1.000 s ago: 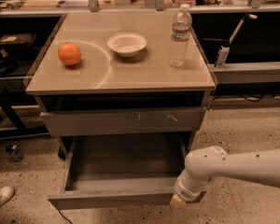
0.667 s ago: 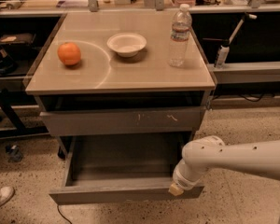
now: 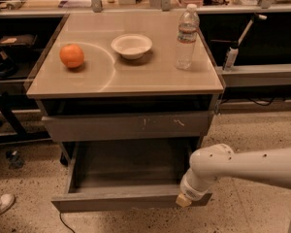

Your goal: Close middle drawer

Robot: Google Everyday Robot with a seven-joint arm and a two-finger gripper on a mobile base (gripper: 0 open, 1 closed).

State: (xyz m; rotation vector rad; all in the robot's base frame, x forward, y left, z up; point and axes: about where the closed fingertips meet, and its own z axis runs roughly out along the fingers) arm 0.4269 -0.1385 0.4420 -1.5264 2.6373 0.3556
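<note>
The middle drawer (image 3: 126, 200) is pulled far out below the table top, and its bare grey inside (image 3: 131, 166) shows. My gripper (image 3: 184, 200) is at the right end of the drawer's plain front panel, right against it. The white wrist (image 3: 206, 171) of my arm hides most of it. The arm reaches in from the right edge of the view.
Above it, the drawer front with white scratches (image 3: 128, 126) stands slightly out. On the table top (image 3: 150, 76) are an orange (image 3: 71, 56), a white bowl (image 3: 131, 45) and a water bottle (image 3: 186, 37). A shoe (image 3: 0, 204) lies on the floor at left. Cluttered benches stand behind.
My arm has swung left and closer to the drawer's front panel. The drawer front seems to have gone in slightly.
</note>
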